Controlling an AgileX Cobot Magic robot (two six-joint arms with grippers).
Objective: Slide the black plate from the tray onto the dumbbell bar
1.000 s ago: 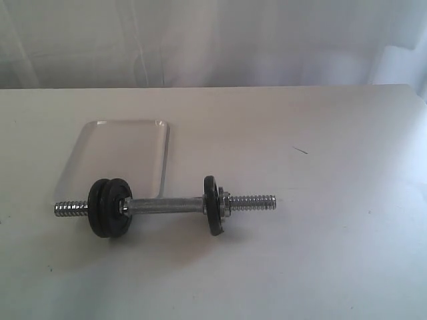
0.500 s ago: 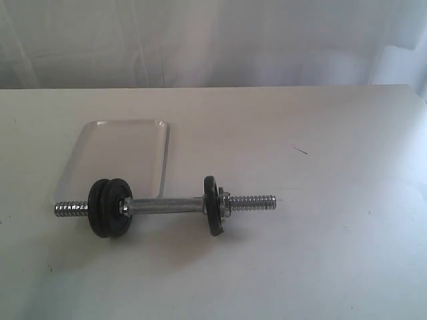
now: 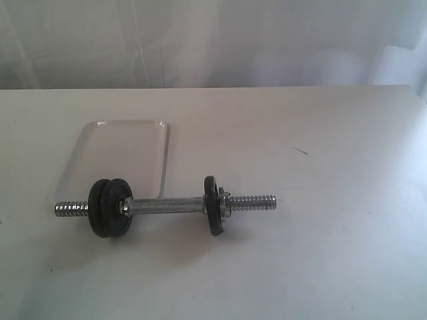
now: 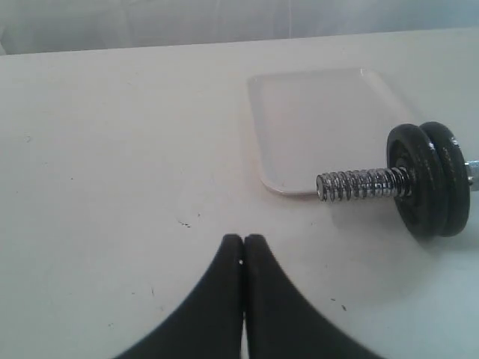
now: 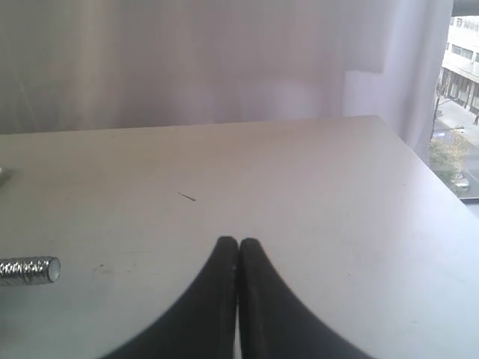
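Note:
The dumbbell bar (image 3: 167, 205) lies on the table in front of the pale tray (image 3: 117, 150), which holds nothing. Two black plates (image 3: 109, 208) sit side by side on the bar's left end, seen in the left wrist view as plates (image 4: 430, 179) behind the threaded end (image 4: 359, 184), with the tray (image 4: 322, 120) beyond. A single black plate (image 3: 212, 205) with a nut sits toward the right end. My left gripper (image 4: 244, 241) is shut on nothing, short of the tray. My right gripper (image 5: 238, 243) is shut on nothing, away from the bar's right tip (image 5: 30, 270). Neither gripper shows in the exterior view.
A white curtain hangs behind the table. The table's right edge (image 5: 419, 161) runs close to a window. A small dark mark (image 3: 301, 151) lies on the tabletop right of the dumbbell.

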